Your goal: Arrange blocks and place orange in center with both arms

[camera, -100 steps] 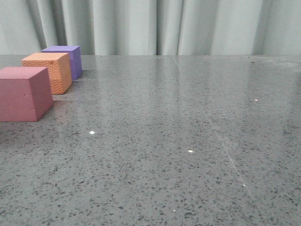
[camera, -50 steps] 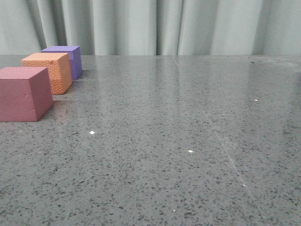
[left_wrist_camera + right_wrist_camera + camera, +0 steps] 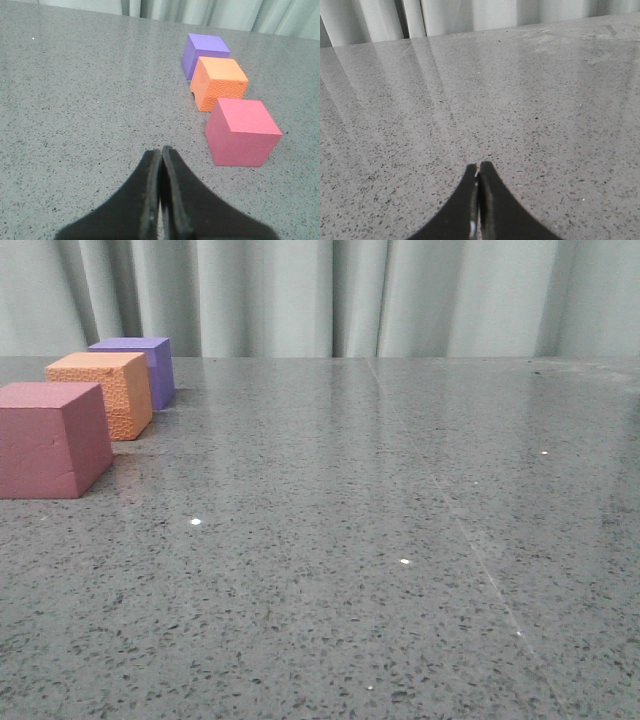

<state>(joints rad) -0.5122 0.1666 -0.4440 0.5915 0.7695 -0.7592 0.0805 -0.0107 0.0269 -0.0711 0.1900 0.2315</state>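
Lying ahead of left claw [image 3: 161, 155]: orange cube [image 3: 220, 90].

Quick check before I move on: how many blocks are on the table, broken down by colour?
Pink-red block: 1
Orange block: 1
Purple block: 1
Total: 3 blocks

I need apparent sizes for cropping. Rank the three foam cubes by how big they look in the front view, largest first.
1. pink-red cube
2. orange cube
3. purple cube

This order follows nearness to the camera, so true sizes may be closer than they look; the purple one is also partly hidden behind the orange.
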